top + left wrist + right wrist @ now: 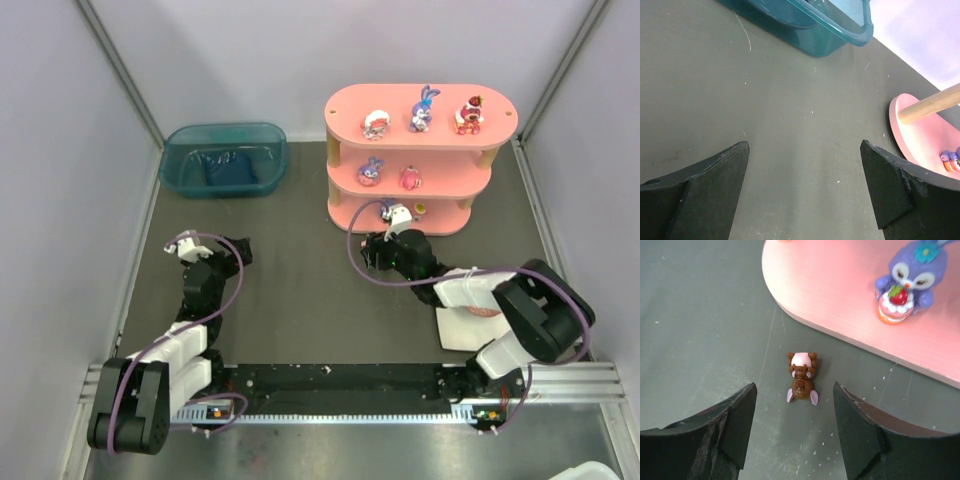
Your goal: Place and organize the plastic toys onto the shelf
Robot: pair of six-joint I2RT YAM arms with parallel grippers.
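Observation:
The pink three-tier shelf [500, 128] stands at the back right. Its top board holds a pink-white figurine [377, 124], a purple-blue bunny [424, 108] and a red figurine [468, 115]. The middle board holds a purple toy [371, 171] and a pink toy [410, 178]. My right gripper [376, 252] is open, low over the mat by the shelf's front left. Just ahead of its jaws [794, 412] a small brown-and-pink figurine [801, 380] lies on its back on the mat. A purple figurine with a strawberry [905, 282] stands on the bottom board [830, 295]. My left gripper [225, 250] is open and empty [805, 165].
A teal translucent bin [225, 158] stands at the back left, also in the left wrist view [830, 30]. A white sheet [460, 330] with a reddish thing on it lies partly under my right arm. Grey walls close in both sides. A wooden post [930, 105] stands on the bottom board.

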